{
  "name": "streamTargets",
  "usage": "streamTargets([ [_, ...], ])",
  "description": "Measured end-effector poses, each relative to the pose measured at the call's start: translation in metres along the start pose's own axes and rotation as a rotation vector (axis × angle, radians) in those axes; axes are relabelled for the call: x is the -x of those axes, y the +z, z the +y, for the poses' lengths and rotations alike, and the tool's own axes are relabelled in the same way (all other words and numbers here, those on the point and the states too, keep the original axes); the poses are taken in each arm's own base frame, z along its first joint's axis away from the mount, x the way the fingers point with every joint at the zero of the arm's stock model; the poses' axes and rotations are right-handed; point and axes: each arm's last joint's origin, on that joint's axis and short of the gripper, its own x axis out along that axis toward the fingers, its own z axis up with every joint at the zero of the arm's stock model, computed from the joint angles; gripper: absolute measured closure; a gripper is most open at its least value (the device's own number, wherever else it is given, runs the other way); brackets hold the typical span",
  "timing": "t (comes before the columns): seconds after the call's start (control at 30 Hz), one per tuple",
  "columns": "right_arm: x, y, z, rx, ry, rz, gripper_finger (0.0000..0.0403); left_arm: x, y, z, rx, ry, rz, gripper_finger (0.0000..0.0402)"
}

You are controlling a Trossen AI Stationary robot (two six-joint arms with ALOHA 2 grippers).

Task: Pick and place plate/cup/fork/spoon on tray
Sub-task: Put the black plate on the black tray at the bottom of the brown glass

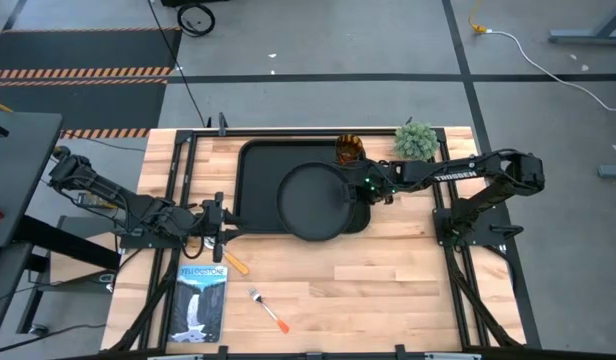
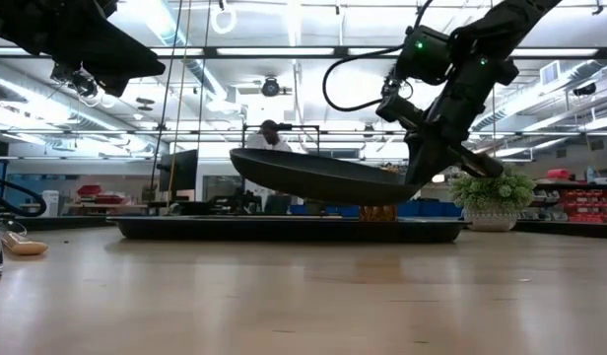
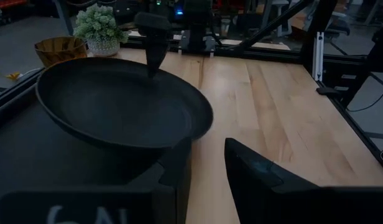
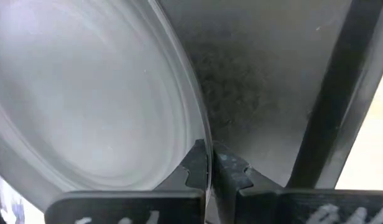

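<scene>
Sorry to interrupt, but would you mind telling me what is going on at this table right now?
The right end effector grips the plate by its rim and holds it tilted in the air above the tray. The cup already stands on the tray's far corner. The left end effector waits open beside the tray. The spoon and fork lie on the table.

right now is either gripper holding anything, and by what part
The right gripper pinches the plate by its rim, lifted tilted above the tray. The left gripper holds nothing.

One plate (image 1: 313, 200), one tray (image 1: 253, 190), one cup (image 1: 349, 149), one fork (image 1: 269, 309) — two grippers.
</scene>
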Motion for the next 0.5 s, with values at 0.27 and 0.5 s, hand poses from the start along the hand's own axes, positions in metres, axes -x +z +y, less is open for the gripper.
streamTargets([
  [0.27, 0.0005, 0.0093, -0.0036, -0.026, -0.016, -0.043, 0.0391, 0.0, 0.0, 0.0001, -0.001, 0.002, -0.001, 0.0298],
  [0.5, 0.0006, 0.0099, -0.0067, -0.018, -0.043, -0.036, 0.0391, 0.0, -0.0003, 0.0002, 0.009, 0.005, 0.002, 0.0298],
])
